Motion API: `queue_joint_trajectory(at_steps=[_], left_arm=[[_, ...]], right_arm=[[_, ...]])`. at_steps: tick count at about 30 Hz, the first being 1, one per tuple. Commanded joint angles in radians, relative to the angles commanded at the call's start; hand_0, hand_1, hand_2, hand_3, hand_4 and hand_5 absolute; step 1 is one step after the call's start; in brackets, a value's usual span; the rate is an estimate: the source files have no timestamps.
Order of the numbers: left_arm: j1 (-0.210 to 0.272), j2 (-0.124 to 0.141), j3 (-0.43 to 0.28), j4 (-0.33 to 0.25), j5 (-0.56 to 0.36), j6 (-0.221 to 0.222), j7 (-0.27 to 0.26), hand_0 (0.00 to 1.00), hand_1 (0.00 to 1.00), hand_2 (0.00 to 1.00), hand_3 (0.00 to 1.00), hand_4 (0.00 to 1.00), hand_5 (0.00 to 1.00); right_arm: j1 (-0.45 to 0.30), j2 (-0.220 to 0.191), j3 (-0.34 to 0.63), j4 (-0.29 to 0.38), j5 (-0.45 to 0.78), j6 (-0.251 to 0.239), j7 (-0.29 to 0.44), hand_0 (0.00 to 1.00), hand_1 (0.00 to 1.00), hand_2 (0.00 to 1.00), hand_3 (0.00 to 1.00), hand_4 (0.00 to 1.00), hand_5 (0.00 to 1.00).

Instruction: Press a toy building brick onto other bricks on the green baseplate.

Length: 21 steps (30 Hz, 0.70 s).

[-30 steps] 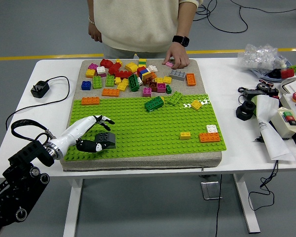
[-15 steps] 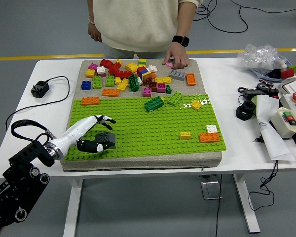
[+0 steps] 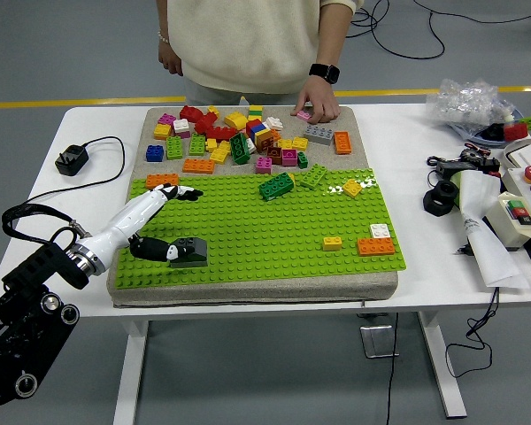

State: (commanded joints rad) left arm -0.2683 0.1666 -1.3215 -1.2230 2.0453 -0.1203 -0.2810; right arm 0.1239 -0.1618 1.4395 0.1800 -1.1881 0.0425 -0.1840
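A dark grey brick (image 3: pixel 188 252) sits on the green baseplate (image 3: pixel 274 232) near its front left corner. My left hand (image 3: pixel 179 221) lies over that corner, open. Its thumb (image 3: pixel 155 251) reaches to the brick's left side, and its spread fingers (image 3: pixel 188 192) point to the right, behind the brick. A small yellow brick (image 3: pixel 333 243), an orange brick (image 3: pixel 375 246) and a white brick (image 3: pixel 380 230) sit at the plate's front right. Two green bricks (image 3: pixel 276 185) lie near its back edge. My right arm is out of sight.
Several loose bricks (image 3: pixel 239 133) are piled on the beige mat behind the plate. A person's hand (image 3: pixel 317 99) rests there on a pink brick. A black charger (image 3: pixel 71 159) with its cable lies at the left. A control box (image 3: pixel 524 208) and a black ring (image 3: pixel 440 199) crowd the right.
My left arm has risen a little. The fingers have swung away from above the grey brick toward the back. The thumb stays beside the brick, which has not moved.
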Motion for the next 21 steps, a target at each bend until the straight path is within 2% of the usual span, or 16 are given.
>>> queue_joint_trajectory(at_steps=[2, 3, 8, 9, 14, 15, 20, 21], left_arm=[[0.018, 0.008, -0.004, -0.02, -0.012, -0.005, 0.008, 0.998, 0.868, 0.857, 0.783, 0.924, 0.08], [0.022, 0.009, -0.004, -0.024, -0.016, -0.006, 0.01, 0.998, 0.922, 0.897, 0.622, 0.894, 0.305], [0.056, 0.024, -0.016, -0.066, -0.011, -0.018, 0.027, 0.998, 0.922, 0.897, 0.622, 0.894, 0.305], [0.061, 0.025, -0.018, -0.071, -0.01, -0.02, 0.03, 0.998, 0.957, 0.939, 0.579, 0.979, 0.438], [0.074, 0.024, -0.022, -0.071, 0.007, -0.039, 0.04, 0.998, 0.957, 0.939, 0.579, 0.979, 0.438], [0.076, 0.024, -0.021, -0.071, 0.009, -0.043, 0.041, 0.998, 0.972, 0.951, 0.579, 0.992, 0.48], [0.078, 0.019, -0.018, -0.06, 0.017, -0.05, 0.044, 0.998, 0.972, 0.951, 0.579, 0.992, 0.48], [0.076, 0.018, -0.017, -0.054, 0.018, -0.052, 0.045, 0.998, 0.976, 0.965, 0.58, 0.993, 0.506]], right_arm=[[0.0, 0.0, 0.001, 0.0, 0.0, 0.0, 0.0, 0.788, 0.702, 0.752, 0.762, 0.998, 0.693], [-0.001, 0.0, 0.002, 0.0, 0.0, 0.0, 0.0, 0.787, 0.703, 0.752, 0.761, 0.998, 0.693], [-0.002, -0.002, 0.004, 0.0, 0.0, 0.001, 0.0, 0.787, 0.703, 0.752, 0.761, 0.998, 0.693], [-0.002, -0.003, 0.005, 0.0, -0.001, 0.002, 0.0, 0.788, 0.702, 0.752, 0.762, 0.998, 0.692], [0.001, -0.003, 0.006, 0.0, 0.001, 0.001, 0.001, 0.788, 0.702, 0.752, 0.762, 0.998, 0.692], [0.002, -0.002, 0.006, 0.0, 0.001, 0.001, 0.001, 0.787, 0.702, 0.752, 0.761, 0.998, 0.692], [0.001, -0.002, 0.007, 0.0, 0.001, 0.001, 0.0, 0.787, 0.702, 0.752, 0.761, 0.998, 0.692], [0.001, -0.003, 0.007, 0.0, 0.001, 0.002, -0.001, 0.788, 0.701, 0.752, 0.761, 0.998, 0.693]])
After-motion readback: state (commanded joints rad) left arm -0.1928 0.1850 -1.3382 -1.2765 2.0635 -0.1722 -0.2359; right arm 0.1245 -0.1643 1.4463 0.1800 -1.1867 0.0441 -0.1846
